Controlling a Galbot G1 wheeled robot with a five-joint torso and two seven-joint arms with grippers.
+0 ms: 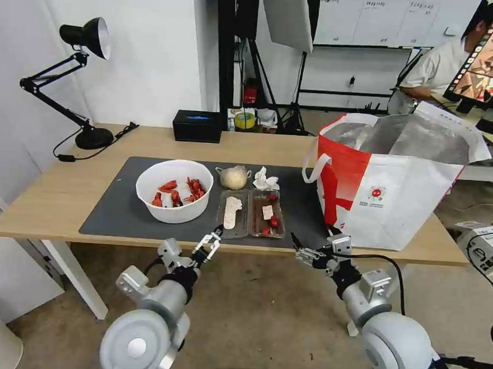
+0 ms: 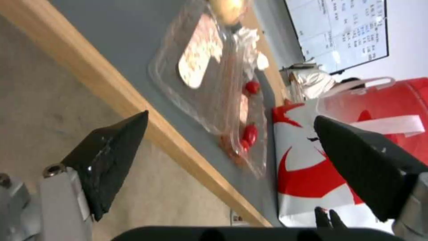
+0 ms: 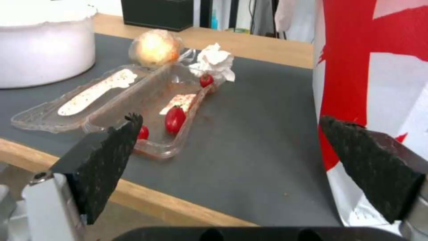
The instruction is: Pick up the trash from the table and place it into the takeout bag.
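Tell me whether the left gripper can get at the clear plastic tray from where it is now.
Probably yes. The left gripper hangs open just off the table's near edge, facing the clear plastic tray, with nothing between them. The white bowl sits off to one side.

On the table's dark mat: white bowl of red shells, left; clear hinged tray lying open with scraps and small tomatoes, beside it. Behind the tray, knotted bag and crumpled tissue. Takeout bag stands upright, open, far right.

Black desk lamp, black box, yellow tape roll.
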